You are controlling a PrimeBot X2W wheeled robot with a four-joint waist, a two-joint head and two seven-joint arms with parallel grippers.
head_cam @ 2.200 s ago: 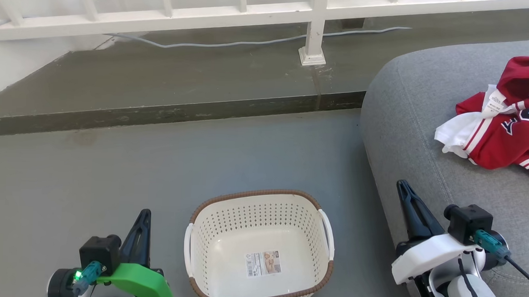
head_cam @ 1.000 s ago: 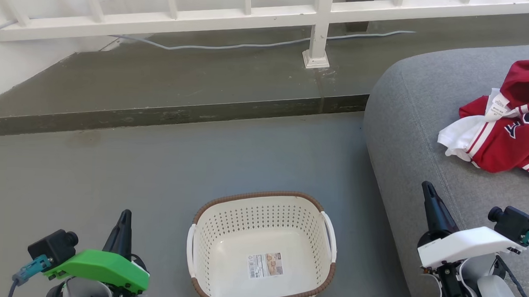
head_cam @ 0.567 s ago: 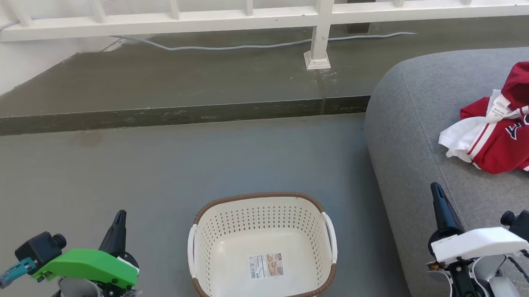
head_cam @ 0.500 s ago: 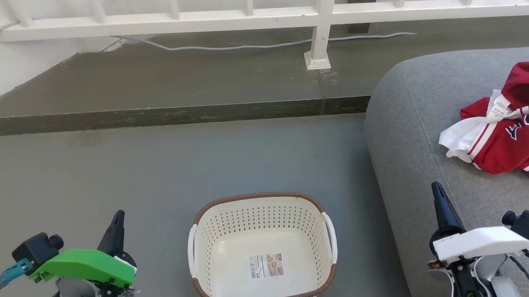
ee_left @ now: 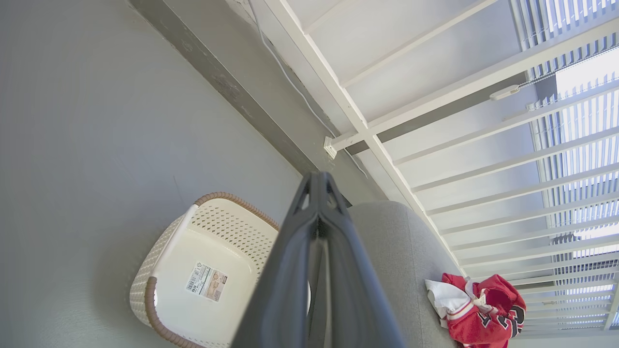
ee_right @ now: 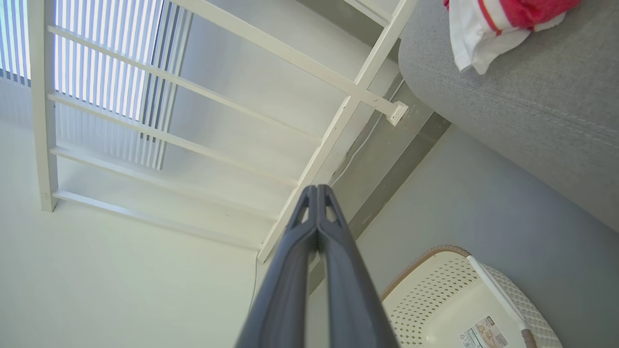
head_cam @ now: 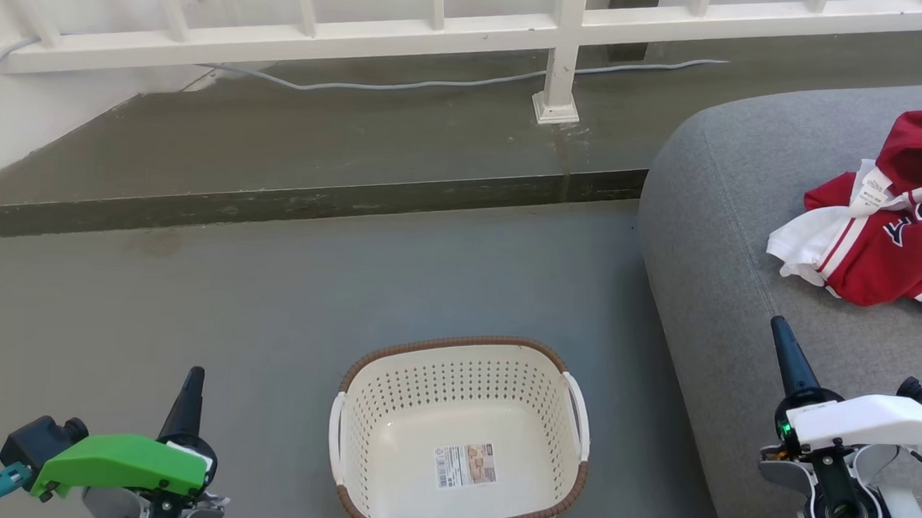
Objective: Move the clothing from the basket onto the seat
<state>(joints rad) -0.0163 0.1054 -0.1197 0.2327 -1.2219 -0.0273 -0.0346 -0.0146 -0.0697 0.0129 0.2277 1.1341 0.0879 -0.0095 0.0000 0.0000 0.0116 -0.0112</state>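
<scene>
While the basket [head_cam: 457, 342] stands on the floor [head_cam: 311, 299] with a printed label [head_cam: 464, 465] showing on its bare bottom, the clothing [head_cam: 889, 246] lies crumpled on the seat [head_cam: 711, 223], well apart from it. The basket is cream plastic, a rounded rectangle with rows of small holes in its walls, a brown braided-look rim and a white handle at each side. The clothing is red jersey fabric with white stripes, and a white piece of cloth spills out toward the seat's edge. The seat is grey woven fabric with a rounded edge and a stitched seam.

The left gripper [head_cam: 194, 376], under a green cover, points up over the floor to the left of the basket. Its dark fingers are pressed together to one tip and hold nothing. The right gripper [head_cam: 779, 326], under a white cover, rises over the front of the seat, near the clothing but not touching it. It is likewise closed and empty.

The floor is smooth and grey. Beyond it runs a raised step [head_cam: 316, 198] with a darker edge. A white railing [head_cam: 362, 33] stands on the step and a pale cable [head_cam: 406, 84] trails along its foot. In the left wrist view, slatted blinds [ee_left: 580, 121] show behind the railing.
</scene>
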